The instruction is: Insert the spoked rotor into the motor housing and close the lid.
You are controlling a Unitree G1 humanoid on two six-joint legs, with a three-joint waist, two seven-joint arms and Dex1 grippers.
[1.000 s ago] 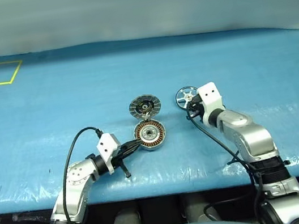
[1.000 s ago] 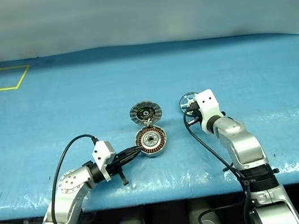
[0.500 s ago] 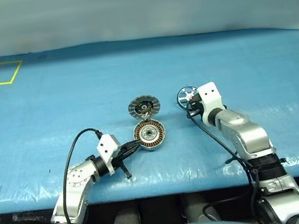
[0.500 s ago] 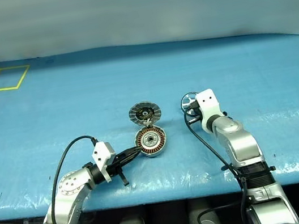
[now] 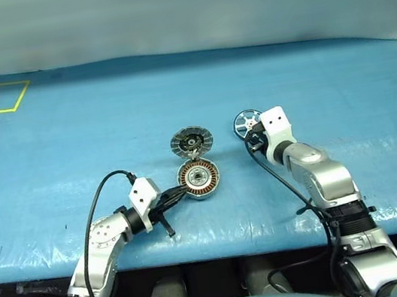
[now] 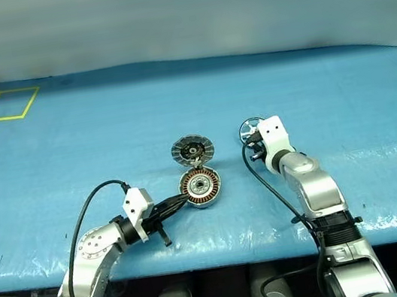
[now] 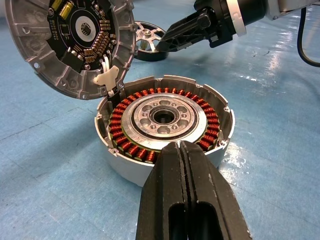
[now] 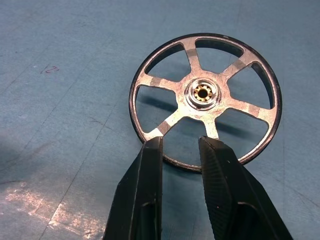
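- Now the right pincer [image 8: 180, 147] is slightly parted around the near rim of the spoked rotor [image 8: 205, 99], lying flat on the blue worktop [image 5: 67, 140].
- The left pincer [image 7: 181, 150], clenched empty, touches the motor housing [image 7: 165, 125]; its lid [image 7: 70, 40] stands open.

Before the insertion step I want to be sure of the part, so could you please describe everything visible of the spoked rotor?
The spoked rotor is a thin, flat, silver metal wheel with six spokes, a dark rim and a round hub with a brass-coloured bore. It lies flat on the blue table cover, to the right of the lid. The right gripper has its parted fingers at its near rim, apparently not yet gripping it.
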